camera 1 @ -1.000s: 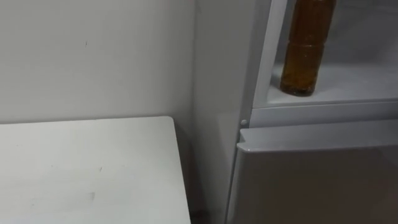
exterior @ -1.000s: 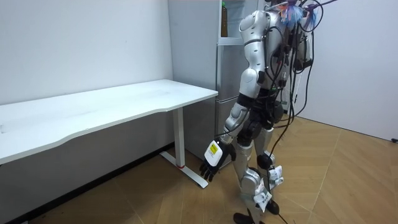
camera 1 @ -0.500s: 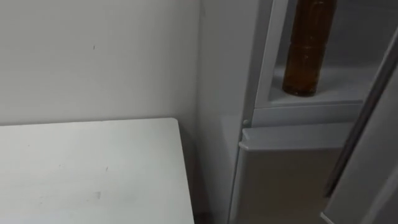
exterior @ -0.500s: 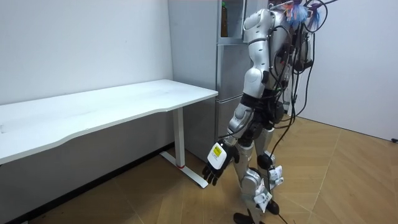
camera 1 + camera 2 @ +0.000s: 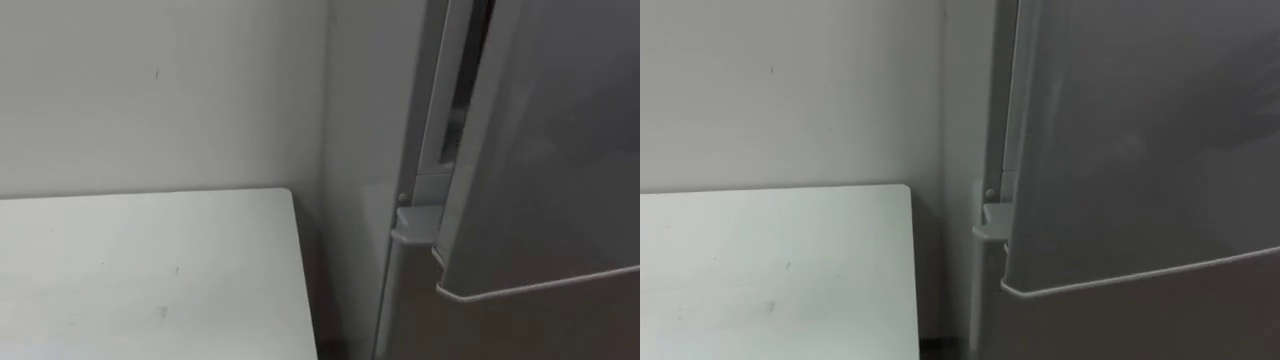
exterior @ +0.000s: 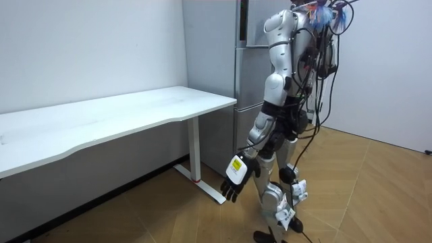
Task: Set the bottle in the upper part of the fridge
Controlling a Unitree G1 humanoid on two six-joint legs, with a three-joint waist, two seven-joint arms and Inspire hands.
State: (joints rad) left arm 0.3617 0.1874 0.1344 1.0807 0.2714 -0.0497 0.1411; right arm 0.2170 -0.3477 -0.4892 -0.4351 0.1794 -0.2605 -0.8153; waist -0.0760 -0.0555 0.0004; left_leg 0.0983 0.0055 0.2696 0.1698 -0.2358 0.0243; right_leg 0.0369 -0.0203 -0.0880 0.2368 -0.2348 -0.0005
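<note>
Swung nearly shut over the shelved bottle: upper fridge door (task practically done). Hanging idle: left hand, fingers loosely apart.

**White table beside the fridge**

The white table stands along the pale wall. Its end corner sits just beside the grey fridge. At that end its white leg rests on a wooden floor of herringbone boards.
</note>
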